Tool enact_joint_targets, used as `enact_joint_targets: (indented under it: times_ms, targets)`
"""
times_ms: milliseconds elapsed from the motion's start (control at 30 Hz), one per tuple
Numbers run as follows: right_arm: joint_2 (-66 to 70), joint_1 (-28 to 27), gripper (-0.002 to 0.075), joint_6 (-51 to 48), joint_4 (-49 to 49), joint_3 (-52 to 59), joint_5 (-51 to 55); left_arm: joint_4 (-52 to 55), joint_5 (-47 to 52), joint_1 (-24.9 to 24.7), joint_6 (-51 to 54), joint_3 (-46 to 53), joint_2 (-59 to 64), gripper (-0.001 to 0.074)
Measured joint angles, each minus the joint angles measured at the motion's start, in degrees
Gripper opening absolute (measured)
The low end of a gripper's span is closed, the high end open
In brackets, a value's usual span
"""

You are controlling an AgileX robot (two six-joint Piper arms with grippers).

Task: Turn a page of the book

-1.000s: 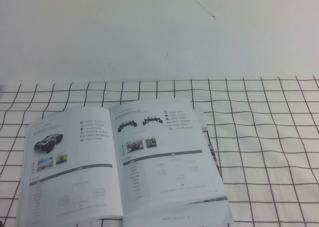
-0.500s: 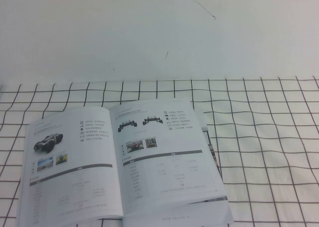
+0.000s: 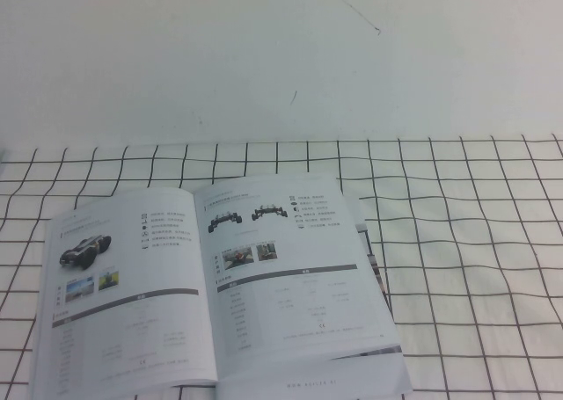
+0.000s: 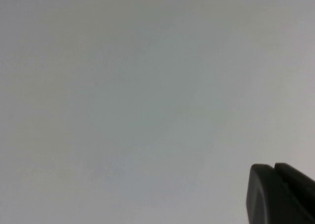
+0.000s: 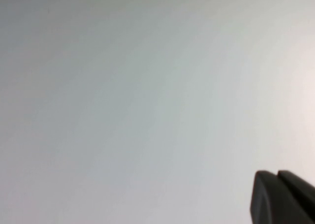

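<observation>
Surface: white cloth (image 3: 475, 268) with a black grid of squares covers the table; behind it rises a plain white wall (image 3: 264, 57) bearing a few faint dark marks.
Change since earlier: none that can be made out; the high view matches the frames from a second and half a second ago, with the booklet lying the same way and no arm entering.
Book: the book (image 3: 211, 294) lies open on the robot's left half of the cloth, near the table's front edge, its lower part cut off by the view's border.
Left leaf: shows a dark wheeled vehicle, an icon list, two small photos and a grey band over faint tables.
Page: the page (image 3: 290, 277) is the right-hand leaf, lying flat, printed with two small chassis pictures, an icon list, two photos and a grey band; edges of further leaves peek out beyond its right and lower sides.
Left gripper: the left gripper (image 4: 280, 194) shows only in its own wrist view, as dark fingertips pressed together with just a thin seam between them, set against a blank pale surface and holding nothing.
Right gripper: the right gripper (image 5: 283, 197) likewise appears only in its wrist view, dark tips closed together and empty, in front of a plain pale background.
Arms in high view: neither arm appears above the table.
</observation>
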Motion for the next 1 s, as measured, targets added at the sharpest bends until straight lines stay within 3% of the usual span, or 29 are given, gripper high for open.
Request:
enact_joint_targets:
  times_ms: [100, 233, 333, 433, 600, 767, 1000]
  targets:
    - [0.0, 0.0, -0.0002, 0.0, -0.1, -5.8, 12.7, -12.3, 11.8, 0.0, 5.3, -7.3, 0.0, -0.0003]
    - [0.5, 0.0, -0.0002, 0.0, -0.5, -14.7, 31.7, -30.7, 26.7, 0.0, 27.1, -18.2, 1.6, -0.0003]
    - [4.1, 0.0, -0.0002, 0.0, -0.1, -20.5, 42.6, -40.9, 33.2, 0.0, 42.2, -23.6, 5.8, -0.0003]
    - [9.4, 0.0, -0.0002, 0.0, 1.3, -25.7, 51.6, -48.1, 37.2, 0.0, 50.7, -27.5, 12.3, -0.0003]
    - [19.9, 0.0, -0.0002, -2.8, 3.2, -32.8, 65.0, -51.3, 43.6, 0.0, 55.0, -30.0, 23.1, -0.0003]
    - [32.9, 0.0, -0.0002, -17.3, 12.6, -39.9, 81.6, -53.1, 47.6, 0.0, 55.1, -29.8, 35.4, -0.0003]
    - [47.5, 0.0, -0.0002, -32.5, 25.7, -42.5, 91.4, -50.0, 65.4, 0.0, 44.2, -35.0, 54.4, -0.0003]
